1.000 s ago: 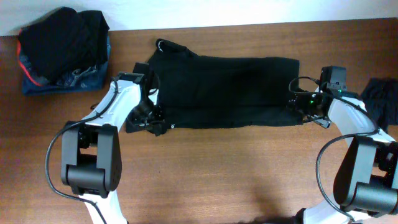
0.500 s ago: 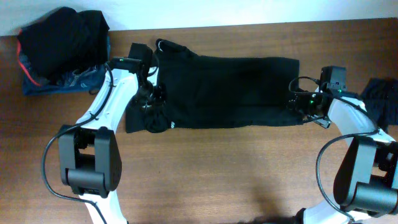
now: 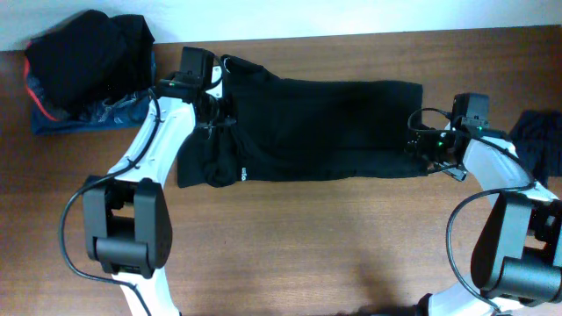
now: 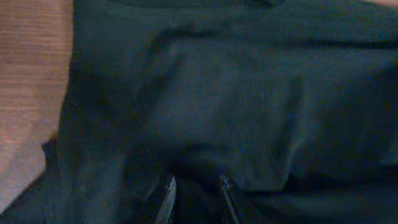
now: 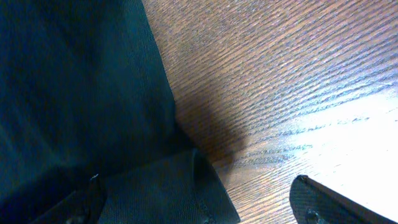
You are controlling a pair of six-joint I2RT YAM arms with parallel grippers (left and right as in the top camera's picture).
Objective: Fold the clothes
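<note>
On the black T-shirt (image 3: 334,127), left gripper (image 4: 196,182) narrow around fabric (right gripper (image 5: 196,185) wide).

One black T-shirt (image 3: 325,132) is counted, laid out on one wooden table (image 3: 334,254). One heap of dark clothes (image 3: 88,66) is seen at the far left corner, and one more dark garment (image 3: 537,132) at the right edge. Two robot arms are counted: the left arm (image 3: 154,154) and the right arm (image 3: 496,175).

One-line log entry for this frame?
T-shirt: long strip on table | left gripper: over collar end, grip unclear | right gripper: open at opposite edge
</note>
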